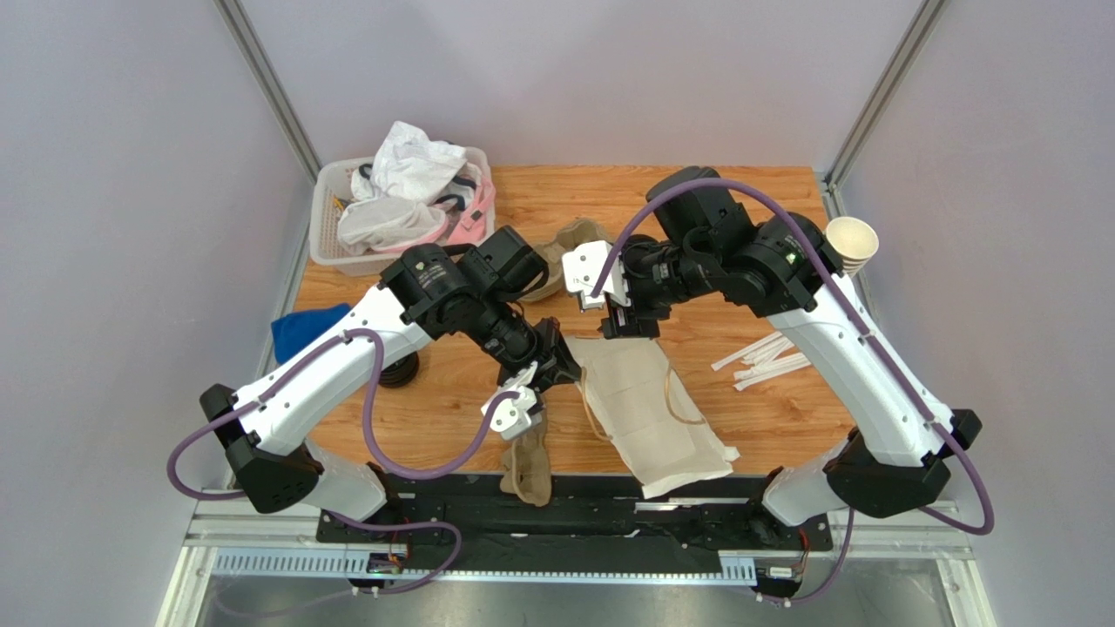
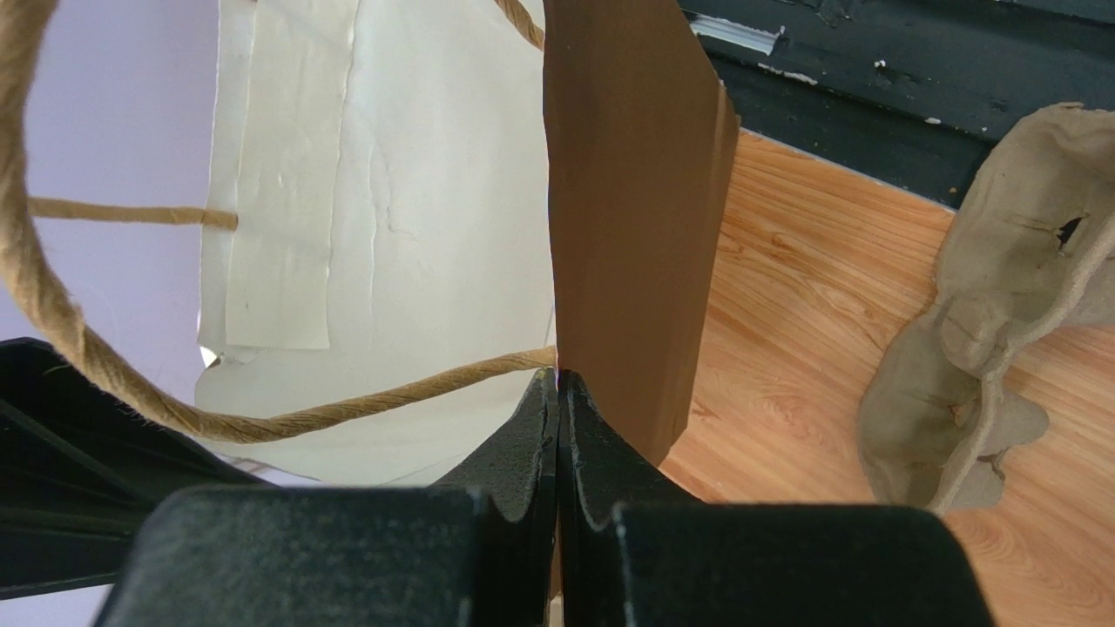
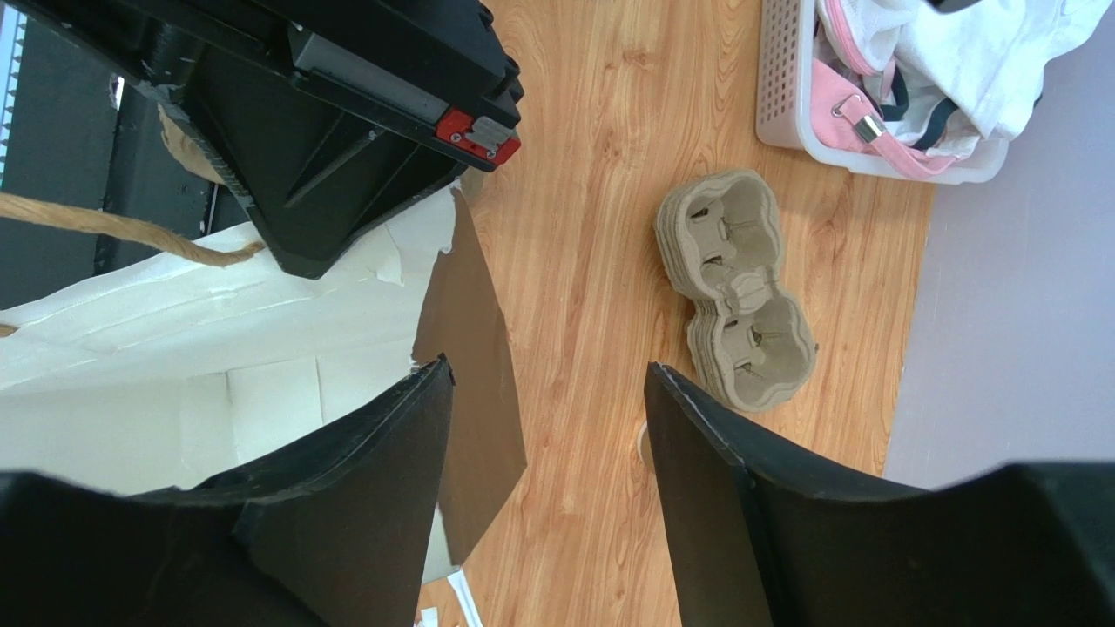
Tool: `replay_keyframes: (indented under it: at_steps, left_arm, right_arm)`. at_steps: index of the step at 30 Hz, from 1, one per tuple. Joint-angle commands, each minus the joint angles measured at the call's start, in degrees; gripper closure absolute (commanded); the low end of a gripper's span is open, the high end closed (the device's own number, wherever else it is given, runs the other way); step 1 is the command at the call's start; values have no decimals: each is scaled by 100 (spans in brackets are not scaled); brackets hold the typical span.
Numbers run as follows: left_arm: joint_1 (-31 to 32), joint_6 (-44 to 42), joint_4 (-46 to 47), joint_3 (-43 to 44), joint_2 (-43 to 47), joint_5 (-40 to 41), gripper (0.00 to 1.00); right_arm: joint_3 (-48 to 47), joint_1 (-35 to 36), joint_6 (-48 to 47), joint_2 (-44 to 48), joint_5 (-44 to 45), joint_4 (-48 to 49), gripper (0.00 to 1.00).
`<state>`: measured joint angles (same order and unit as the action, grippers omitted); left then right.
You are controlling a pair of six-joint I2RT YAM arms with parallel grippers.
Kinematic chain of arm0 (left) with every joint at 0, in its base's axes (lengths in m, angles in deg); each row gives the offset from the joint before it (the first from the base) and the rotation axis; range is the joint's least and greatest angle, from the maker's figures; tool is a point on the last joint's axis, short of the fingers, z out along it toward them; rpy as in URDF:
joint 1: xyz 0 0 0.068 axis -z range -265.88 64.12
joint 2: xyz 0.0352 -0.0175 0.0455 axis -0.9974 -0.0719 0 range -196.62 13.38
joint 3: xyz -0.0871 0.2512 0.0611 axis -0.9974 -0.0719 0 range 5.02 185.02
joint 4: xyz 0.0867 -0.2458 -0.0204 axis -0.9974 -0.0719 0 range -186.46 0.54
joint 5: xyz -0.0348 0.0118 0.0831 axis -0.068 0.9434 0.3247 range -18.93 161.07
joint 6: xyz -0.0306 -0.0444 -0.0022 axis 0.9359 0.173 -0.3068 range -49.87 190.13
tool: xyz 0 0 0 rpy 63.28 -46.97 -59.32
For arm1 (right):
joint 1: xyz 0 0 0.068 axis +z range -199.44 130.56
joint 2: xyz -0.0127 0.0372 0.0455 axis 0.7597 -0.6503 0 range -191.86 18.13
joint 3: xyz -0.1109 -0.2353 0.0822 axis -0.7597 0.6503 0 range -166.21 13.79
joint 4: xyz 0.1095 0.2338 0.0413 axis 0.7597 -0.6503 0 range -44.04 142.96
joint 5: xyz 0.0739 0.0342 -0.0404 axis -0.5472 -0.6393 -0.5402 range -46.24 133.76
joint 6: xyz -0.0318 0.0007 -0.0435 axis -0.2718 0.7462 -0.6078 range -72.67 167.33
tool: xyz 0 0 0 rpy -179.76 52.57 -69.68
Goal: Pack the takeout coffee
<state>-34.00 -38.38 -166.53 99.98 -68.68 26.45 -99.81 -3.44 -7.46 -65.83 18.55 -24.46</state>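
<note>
Plainly, the weak point is the bag [image 1: 654, 418] itself. It is held up open over the middle of the table, its bottom toward the near edge. The left gripper [image 2: 559, 392] has its fingers pressed together on the rim, right where a twine handle [image 2: 327, 409] meets the paper. The right gripper [image 3: 550, 372] hangs over the same mouth with fingers apart, and the brown flap [image 3: 471, 366] lies partly between them. If they close on that flap alone, or the arms pull apart too hard, I judge the paper could tear or slip free and the mouth would fall shut. The loose handle could also catch a finger.

The coffee I cannot find in any view. It may sit hidden under an arm, where a sweep could knock it over unseen. What does show is a lidless cup [image 1: 851, 242] at the right edge near the far corner, which is not it.

One pulp tray [image 3: 733, 301] lies just beyond the bag mouth toward the far edge. A second tray [image 1: 530, 470] sits at the near edge, left of the bag and close under the left wrist. A basket [image 1: 325, 229] of cloth fills the far left corner, white sticks [image 1: 766, 359] lie right of the bag, and a blue cloth [image 1: 308, 333] lies at the left edge. Both wrists crowd the mouth, leaving little room for a cup to go in.
</note>
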Motion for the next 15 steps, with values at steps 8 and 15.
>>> replay_keyframes:
  at_steps: [8, 15]
  left_arm:
    - [33, -206, -27, -12, 33, -179, 100]
    - [33, -171, -88, 58, 23, -170, 100]
  right_arm:
    - [321, 252, -234, 433, 95, -615, 42]
    - [681, 322, -331, 442, 482, -694, 49]
